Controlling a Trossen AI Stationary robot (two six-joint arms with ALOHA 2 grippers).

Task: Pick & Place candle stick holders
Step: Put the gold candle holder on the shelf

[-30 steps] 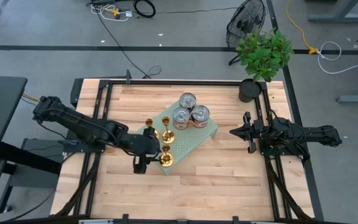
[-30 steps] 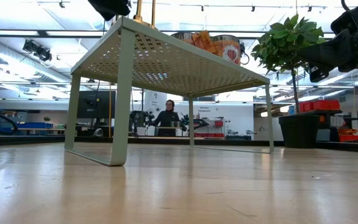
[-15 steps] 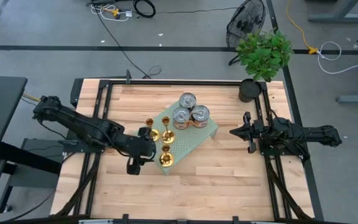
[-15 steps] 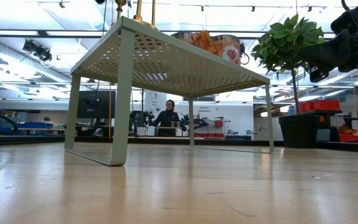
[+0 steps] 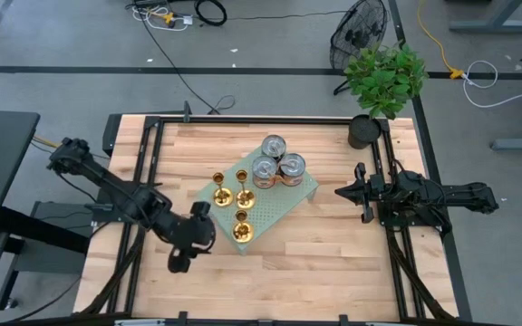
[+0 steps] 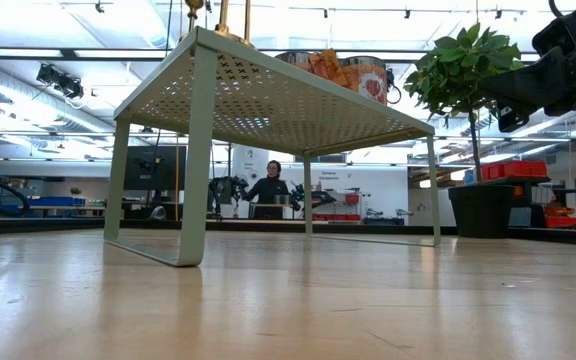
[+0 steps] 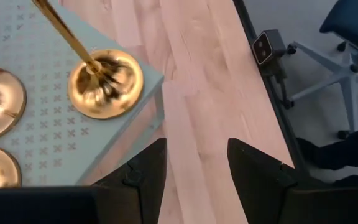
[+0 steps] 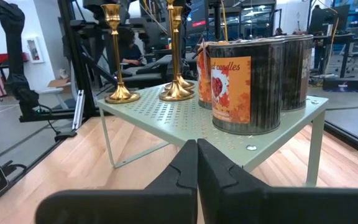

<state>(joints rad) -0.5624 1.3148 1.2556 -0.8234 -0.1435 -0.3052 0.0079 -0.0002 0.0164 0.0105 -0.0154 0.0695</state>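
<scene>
Three gold candle stick holders stand by their round bases on a pale green perforated shelf (image 5: pixel 284 204): two (image 5: pixel 221 192) (image 5: pixel 244 195) toward its left end and one (image 5: pixel 242 232) at its near corner. My left gripper (image 5: pixel 195 237) is open and empty, off the shelf's near-left corner. In the left wrist view its fingers (image 7: pixel 194 174) stand apart above bare table, with the near holder's base (image 7: pixel 104 84) ahead of them. My right gripper (image 5: pixel 343 192) is shut and empty at the table's right, its closed fingers (image 8: pixel 196 162) facing the shelf.
Three silver labelled cans (image 5: pixel 277 161) stand on the shelf's far right part. A potted plant (image 5: pixel 383 81) stands at the table's far right corner. A black frame runs around the table (image 5: pixel 333 272). Bare wood lies in front of the shelf.
My left gripper has drawn away from the near holder, going from the shelf's near corner toward the table's near-left. The holder stays upright on the shelf.
</scene>
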